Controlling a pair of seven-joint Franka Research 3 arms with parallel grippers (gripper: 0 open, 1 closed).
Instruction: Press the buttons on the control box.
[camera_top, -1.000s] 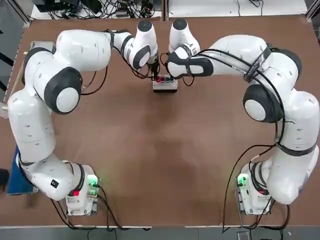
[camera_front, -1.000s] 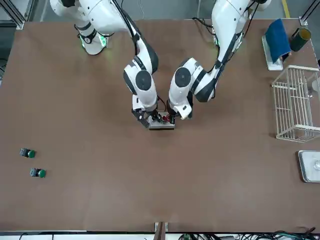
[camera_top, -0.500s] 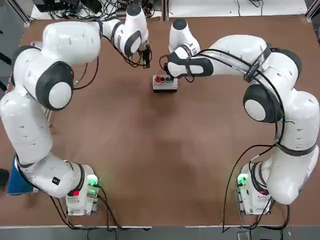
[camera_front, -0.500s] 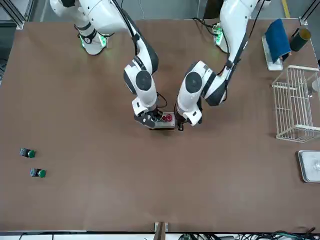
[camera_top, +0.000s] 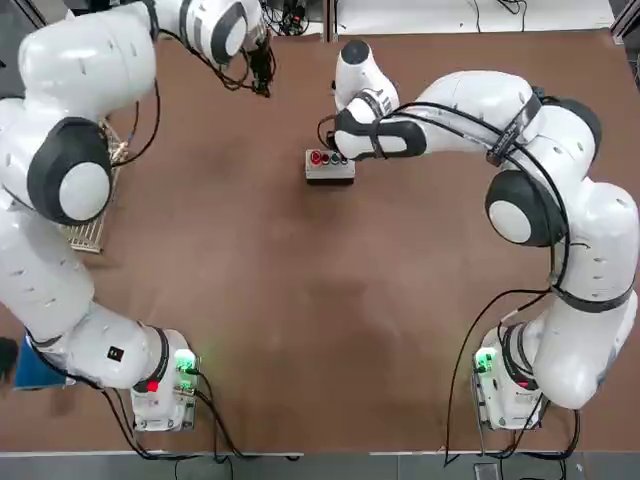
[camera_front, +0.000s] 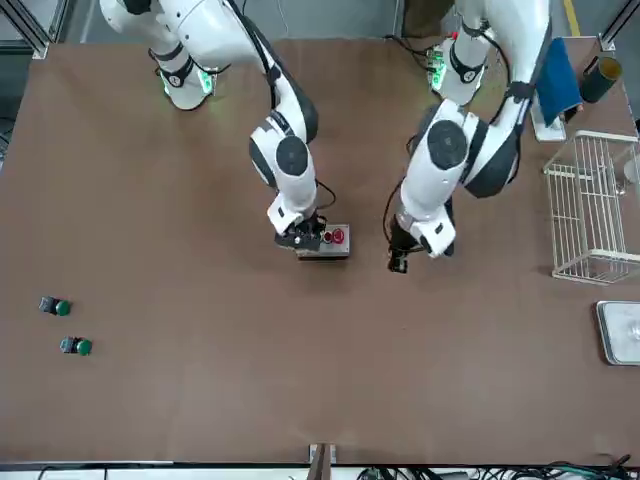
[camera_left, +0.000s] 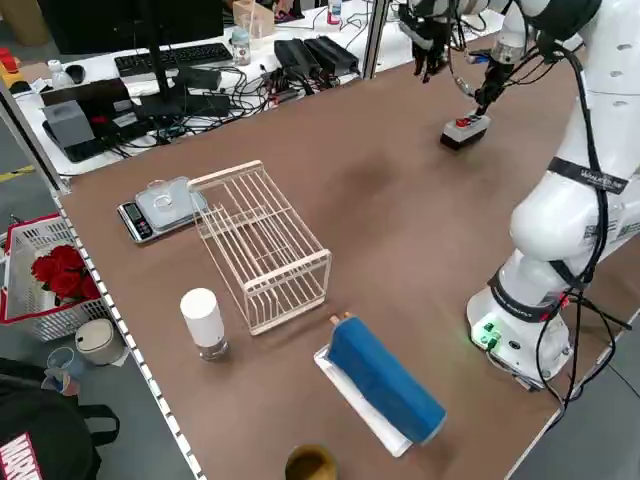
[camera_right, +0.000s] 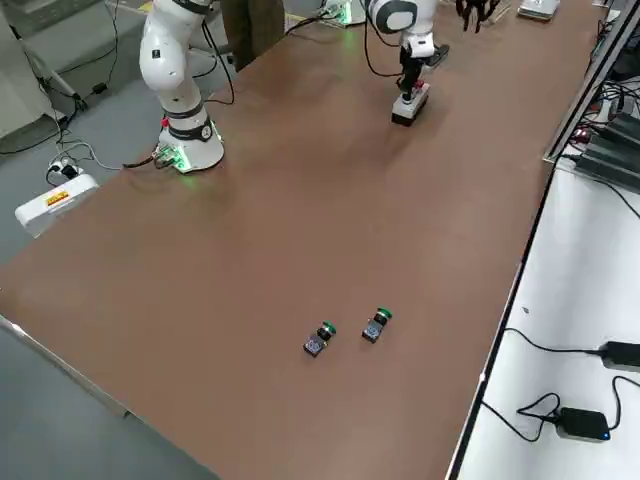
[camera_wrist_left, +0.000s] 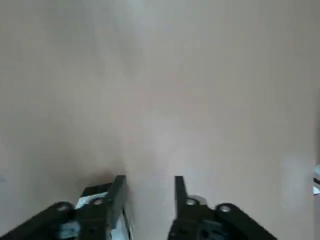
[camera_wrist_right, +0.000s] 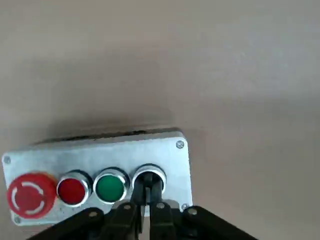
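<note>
Brown tabletop (camera_top: 300, 300) stretches beneath both end effectors. Right at the tips of the right gripper (camera_wrist_right: 147, 181) sits the control box (camera_wrist_right: 120, 154), and that gripper is closed, its tips over the ringed button (camera_wrist_right: 161, 171) at one end of the row; whether they press it, I can't quite tell from this angle. Next along from those tips come a green button (camera_wrist_right: 110, 188), a small red button (camera_wrist_right: 74, 191) and a large red button (camera_wrist_right: 32, 195). The left gripper (camera_wrist_left: 151, 181), fingers apart with nothing between them, hangs left of the box. Farther left of it stands a white wire rack (camera_front: 590, 215).
</note>
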